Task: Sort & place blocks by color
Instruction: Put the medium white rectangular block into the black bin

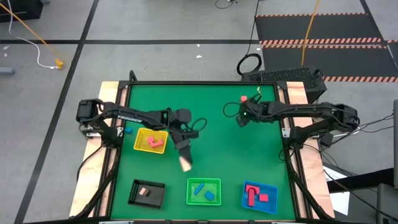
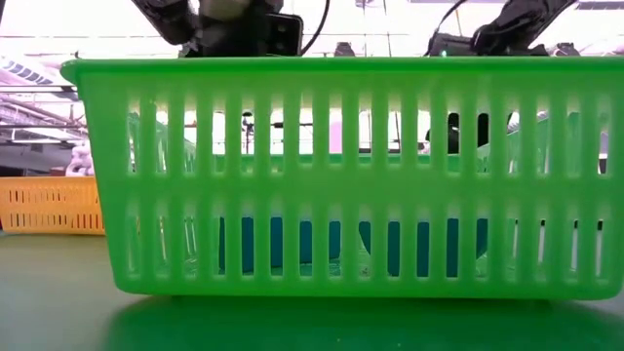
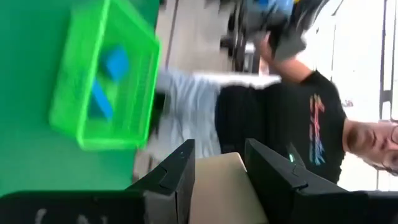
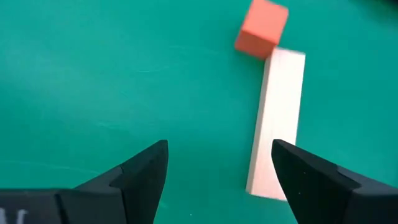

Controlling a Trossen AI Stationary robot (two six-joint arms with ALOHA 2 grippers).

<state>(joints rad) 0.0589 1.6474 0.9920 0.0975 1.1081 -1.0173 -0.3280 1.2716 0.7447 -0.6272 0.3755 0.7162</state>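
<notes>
**Cream bar in the air, 2 blocks waiting**

We carry a cream bar point(image 3: 214, 186) clamped in our left claw point(image 3: 217, 180) above mid-table point(image 1: 249, 155). Our right claw point(image 4: 217, 171), open, hovers over a cream bar point(image 4: 278, 121) touching a red cube point(image 4: 261, 28); closing off-centre could nudge both.

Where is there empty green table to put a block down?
Bare mat lies between the square yellow tray and the small red cube, mid-table. The front edge is crowded: black tray, green tray, blue tray.
</notes>
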